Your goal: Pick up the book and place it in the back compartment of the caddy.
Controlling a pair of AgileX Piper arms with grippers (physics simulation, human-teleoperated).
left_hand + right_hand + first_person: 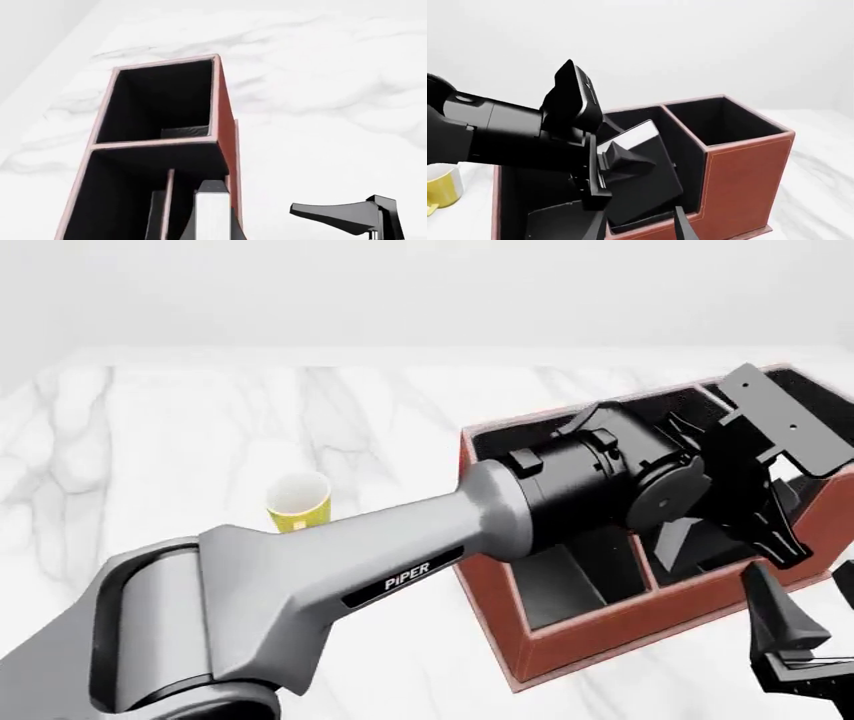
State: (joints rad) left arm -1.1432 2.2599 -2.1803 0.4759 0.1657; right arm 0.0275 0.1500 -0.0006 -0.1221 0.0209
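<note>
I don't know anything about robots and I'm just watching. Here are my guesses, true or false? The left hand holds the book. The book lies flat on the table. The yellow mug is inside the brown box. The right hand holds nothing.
1. The left hand holds the book. True.
2. The book lies flat on the table. False: it is tilted, gripped and partly down inside the caddy.
3. The yellow mug is inside the brown box. False: it stands on the table outside the caddy, to its left in the front view.
4. The right hand holds nothing. True: it is open, close to the caddy's near wall.
</note>
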